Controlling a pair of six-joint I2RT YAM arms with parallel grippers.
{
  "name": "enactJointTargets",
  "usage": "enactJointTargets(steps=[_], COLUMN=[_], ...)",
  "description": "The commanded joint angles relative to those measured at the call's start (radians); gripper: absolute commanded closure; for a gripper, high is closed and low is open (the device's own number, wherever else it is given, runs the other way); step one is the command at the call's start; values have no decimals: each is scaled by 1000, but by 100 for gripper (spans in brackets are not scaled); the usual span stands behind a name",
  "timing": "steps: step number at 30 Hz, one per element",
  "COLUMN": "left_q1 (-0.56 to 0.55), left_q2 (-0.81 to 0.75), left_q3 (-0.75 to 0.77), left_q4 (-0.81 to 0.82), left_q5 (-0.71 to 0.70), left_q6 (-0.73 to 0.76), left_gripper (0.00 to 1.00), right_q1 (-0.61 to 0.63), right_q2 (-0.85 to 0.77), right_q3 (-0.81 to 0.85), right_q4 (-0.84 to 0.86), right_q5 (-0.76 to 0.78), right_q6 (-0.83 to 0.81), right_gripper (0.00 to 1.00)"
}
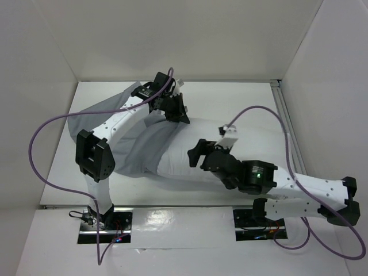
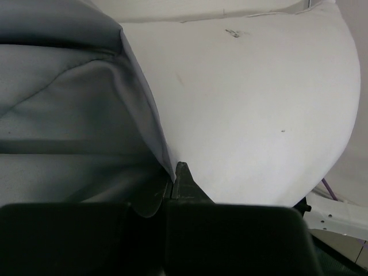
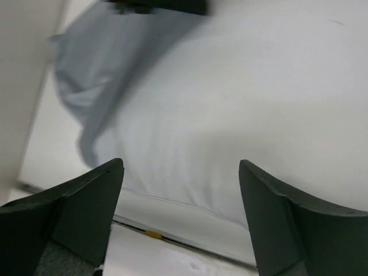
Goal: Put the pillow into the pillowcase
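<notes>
Pillow (image 1: 172,156) lies part-sleeved on worktop (image 1: 241,103), long axis running rightward out of pillowcase (image 1: 92,123). Left jaws clenched on the pillowcase hem at its mouth. Right jaws released, poised over pillow's bare end, right of pillowcase: judged the nearer for pushing.

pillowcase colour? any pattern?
The pillowcase is plain blue-grey, no pattern; it shows best in the left wrist view.
</notes>
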Motion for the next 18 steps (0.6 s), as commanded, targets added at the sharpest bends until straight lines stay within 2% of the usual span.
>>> enactJointTargets(steps=[1, 4, 6, 7, 10, 13, 18], left_q1=[3, 3, 3, 3, 3, 3, 3], left_q2=[-28, -28, -39, -39, -50, -59, -137], left_q3=[11, 11, 20, 20, 41, 55, -12], left_q4=[37, 19, 9, -3, -17, -43, -43], left_q5=[-5, -16, -27, -36, -36, -36, -97], left_q6=[10, 20, 20, 29, 41, 41, 41], left_gripper=[100, 100, 100, 100, 100, 100, 100], right_q1=[-1, -1, -10, -10, -10, -10, -10], right_q2=[16, 69, 79, 79, 103, 152, 244], right_q3=[88, 226, 262, 262, 167, 101, 66], right_q4=[-550, -766, -802, -802, -717, -619, -464], right_q5=[220, 231, 175, 114, 5, -38, 12], right_q6=[395, 514, 409, 408, 345, 298, 263], right_gripper=[11, 5, 3, 1, 0, 0, 0])
